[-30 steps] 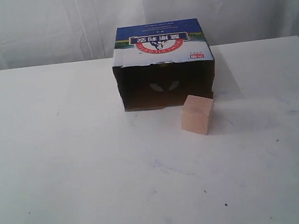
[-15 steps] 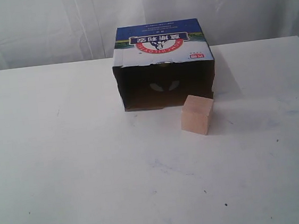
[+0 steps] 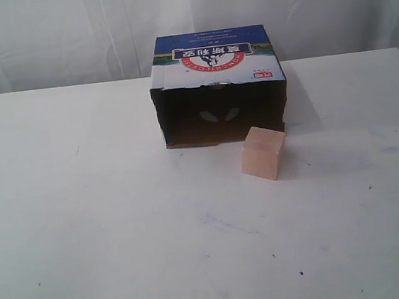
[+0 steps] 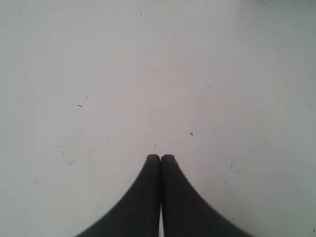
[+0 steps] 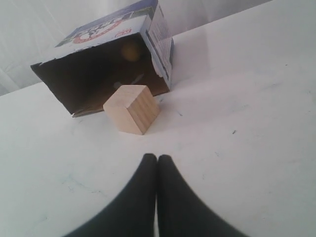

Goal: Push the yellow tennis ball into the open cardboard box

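One white table (image 3: 88,240) carries everything. A cardboard box (image 3: 211,59) stands on it, its dark open side facing the exterior camera. A wooden cube (image 3: 263,153) sits just in front of the box's right corner. Deep inside the box, a dim yellow ball (image 5: 130,49) shows. The left gripper (image 4: 160,157) and the right gripper (image 5: 157,157) each have their fingertips pressed together, holding nothing.

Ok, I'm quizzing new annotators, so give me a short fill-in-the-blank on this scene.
The yellow tennis ball lies ___ the open brown cardboard box. The pale wooden cube stands ___ that box, on the white table. The left arm's fingers and the right arm's fingers are both ___.
Missing: inside; outside; shut.
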`<control>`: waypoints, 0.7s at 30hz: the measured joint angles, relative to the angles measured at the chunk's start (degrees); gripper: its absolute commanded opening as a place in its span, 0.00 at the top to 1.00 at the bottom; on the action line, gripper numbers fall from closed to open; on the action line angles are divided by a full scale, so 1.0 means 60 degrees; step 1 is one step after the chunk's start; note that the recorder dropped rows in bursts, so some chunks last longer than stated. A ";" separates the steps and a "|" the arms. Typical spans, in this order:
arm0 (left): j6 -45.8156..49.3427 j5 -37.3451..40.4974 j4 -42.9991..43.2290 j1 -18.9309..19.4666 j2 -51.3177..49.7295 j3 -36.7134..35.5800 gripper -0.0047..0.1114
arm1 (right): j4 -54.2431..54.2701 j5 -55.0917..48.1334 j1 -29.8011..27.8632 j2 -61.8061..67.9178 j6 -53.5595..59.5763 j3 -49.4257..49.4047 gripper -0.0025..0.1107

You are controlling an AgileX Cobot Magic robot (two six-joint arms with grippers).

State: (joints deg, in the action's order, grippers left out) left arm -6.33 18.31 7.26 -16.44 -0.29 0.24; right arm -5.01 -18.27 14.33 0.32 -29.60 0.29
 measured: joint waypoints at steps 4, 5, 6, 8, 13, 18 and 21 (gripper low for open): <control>0.0000 0.0000 0.0000 0.0000 0.0000 0.0000 0.96 | 0.0000 -0.0016 0.0000 0.0000 0.1583 0.0000 0.98; 0.0000 0.0000 0.0000 0.0000 0.0000 0.0000 0.96 | 0.0000 -0.0016 0.0000 0.0000 0.2027 0.0000 0.98; 0.0000 0.0000 0.0000 0.0000 0.0000 0.0000 0.96 | 0.0000 -0.0016 0.0000 0.0000 0.2216 0.0000 0.98; 0.0000 0.0000 0.0000 0.0000 0.0000 0.0000 0.96 | -0.0018 -0.0016 0.0000 0.0000 0.2605 0.0000 0.98; 0.0000 0.0000 0.0000 0.0000 0.0000 0.0000 0.96 | -0.0036 -0.0016 0.0000 0.0000 0.3383 0.0000 0.98; 0.0000 0.0000 0.0000 0.0000 0.0000 0.0000 0.96 | -0.0036 -0.0023 0.0000 0.0000 0.4106 0.0000 0.98; 0.0000 0.0000 0.0000 0.0000 0.0000 0.0000 0.96 | -0.0036 -0.0023 0.0000 0.0000 0.4414 0.0000 0.98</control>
State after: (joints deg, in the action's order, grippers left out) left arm -6.33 18.31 7.26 -16.44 -0.29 0.24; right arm -5.22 -18.41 14.33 0.32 -3.11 0.29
